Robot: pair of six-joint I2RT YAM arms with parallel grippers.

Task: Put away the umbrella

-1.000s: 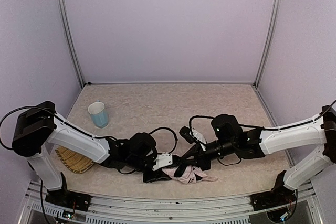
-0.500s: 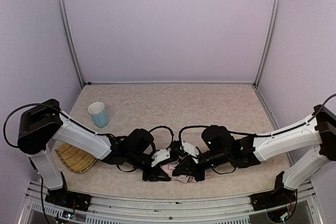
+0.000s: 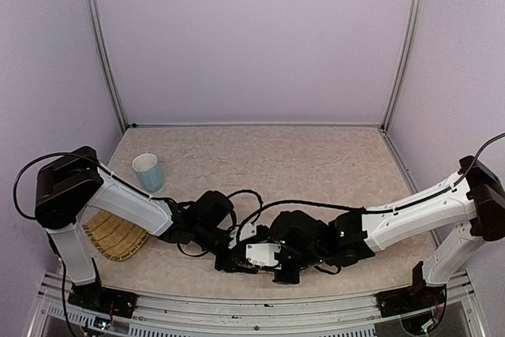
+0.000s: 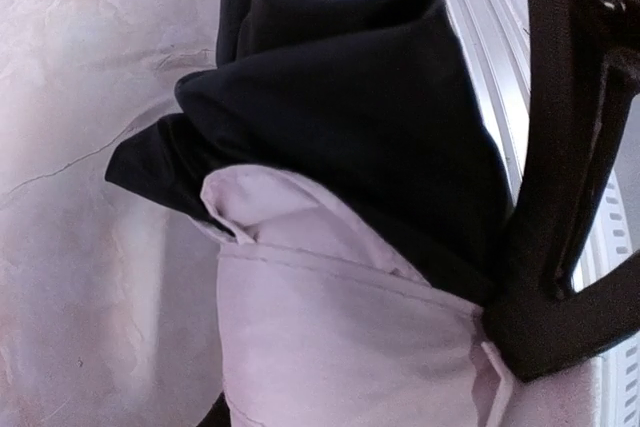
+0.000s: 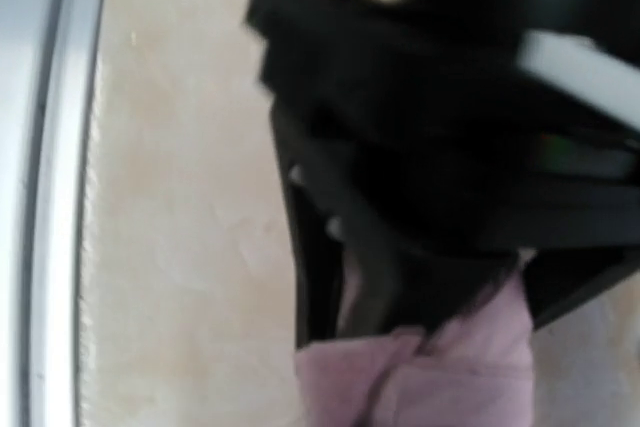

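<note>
The umbrella fills the left wrist view: shiny pale pink canopy [image 4: 340,327] bunched low, its black underside [image 4: 340,107] folded above. My left gripper [image 3: 230,259] sits low on the table near the front edge, with the fabric pressed right up to its jaws. My right gripper [image 3: 267,266] is close against it from the right. In the top view both grippers cover the umbrella. The right wrist view is blurred: pink fabric [image 5: 430,387] lies at the bottom under a black part of the left gripper [image 5: 440,177]. Shaft and handle are hidden.
A light blue cup [image 3: 147,172] stands at the left rear. A woven straw basket [image 3: 115,236] lies at the left front beside the left arm. The metal front rail [image 4: 500,57] runs right beside the umbrella. Black cables loop over both arms.
My right arm has swung left and lower, and its gripper now sits over the umbrella against the left gripper. The pink fabric seen in the top view is now covered. The left gripper has barely moved.
</note>
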